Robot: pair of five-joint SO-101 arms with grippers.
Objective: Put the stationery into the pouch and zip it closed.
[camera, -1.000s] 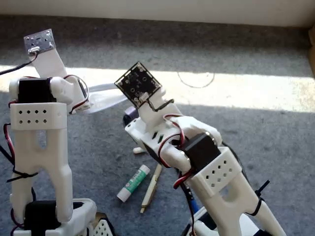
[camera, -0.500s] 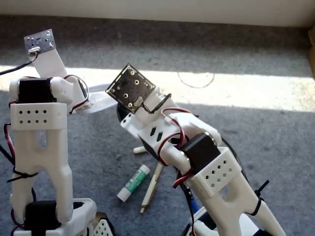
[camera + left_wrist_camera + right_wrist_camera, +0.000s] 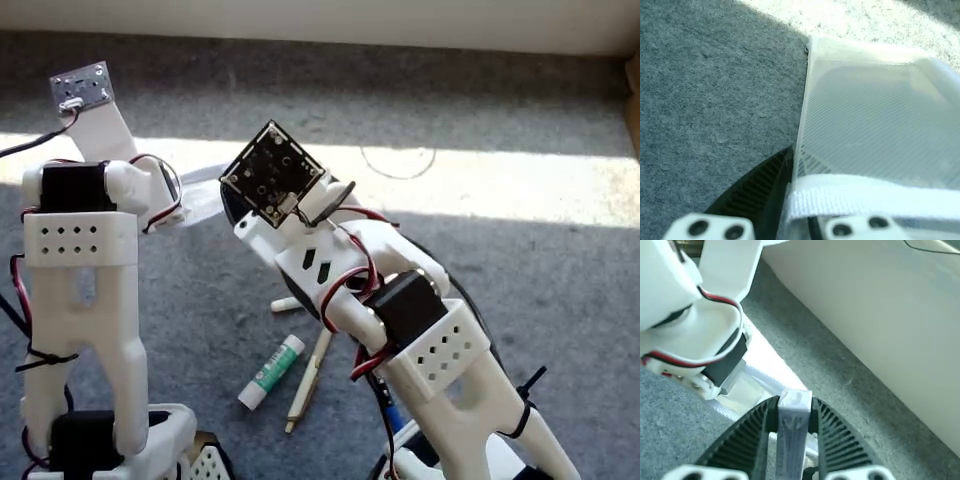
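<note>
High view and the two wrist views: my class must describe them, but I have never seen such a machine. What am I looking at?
Two white robot arms stand side by side on grey carpet. The high view looks down from a fixed camera; each wrist view comes from a camera on one arm's wrist. The fingers of the left arm pinch a translucent pouch. The fingers of the right arm grip a small pale block. A glue stick and a cream-coloured pen lie loose on the carpet.
</note>
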